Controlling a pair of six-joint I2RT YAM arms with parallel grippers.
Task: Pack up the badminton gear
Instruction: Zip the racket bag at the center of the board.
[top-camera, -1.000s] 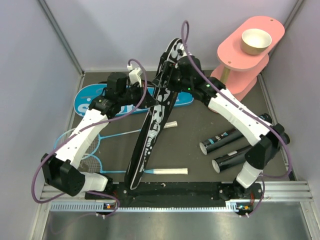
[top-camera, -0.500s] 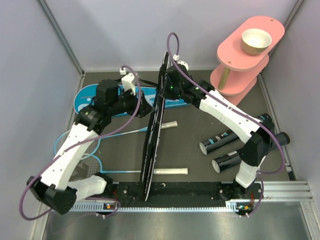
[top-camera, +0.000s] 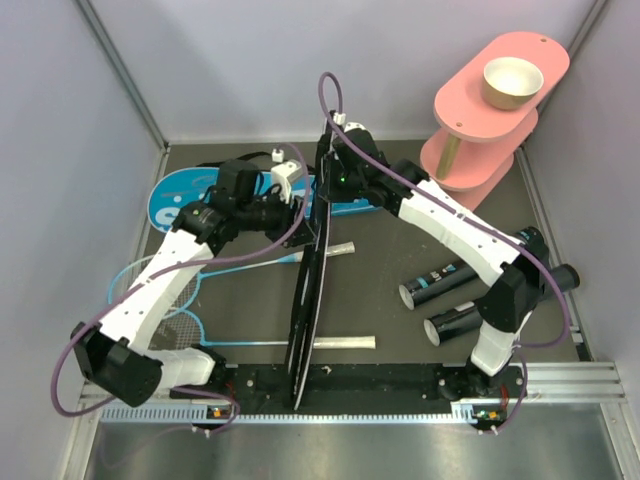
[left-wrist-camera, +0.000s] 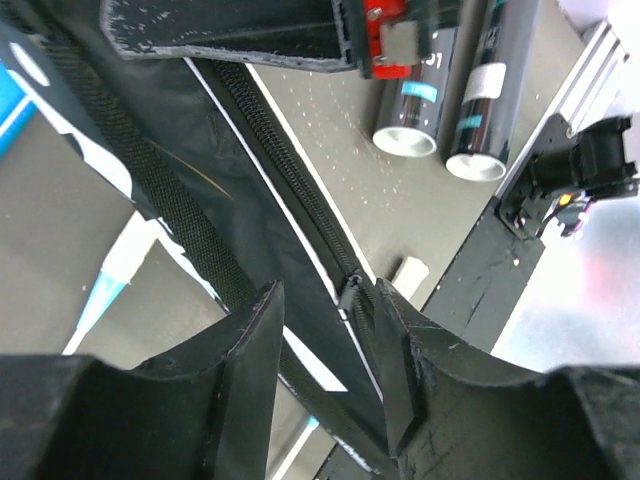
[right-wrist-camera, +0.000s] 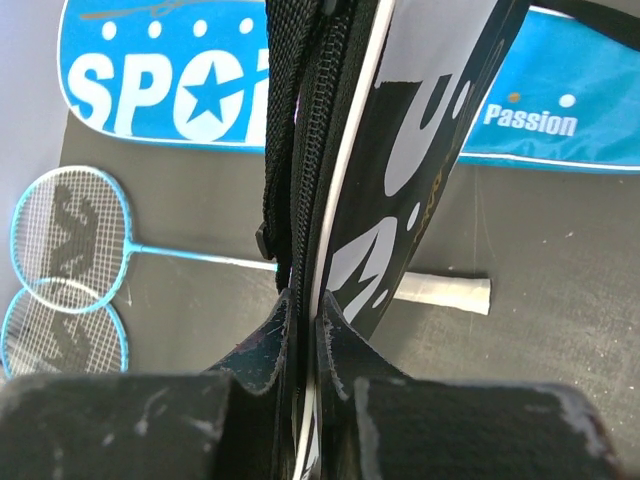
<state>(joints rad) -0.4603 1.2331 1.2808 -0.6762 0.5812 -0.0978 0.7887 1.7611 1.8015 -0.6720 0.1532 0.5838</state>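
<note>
One black bag: right gripper clamps its edge, left gripper straddles it, jaws apart.

Black racket bag: edge-on, pinched between fingers. Blue SPORT bag: beyond fingertips. Blue rackets: left of fingers.

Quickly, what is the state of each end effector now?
Left end effector: open, straddling the black racket bag's zipper.
Right end effector: closed on the black racket bag.
</note>
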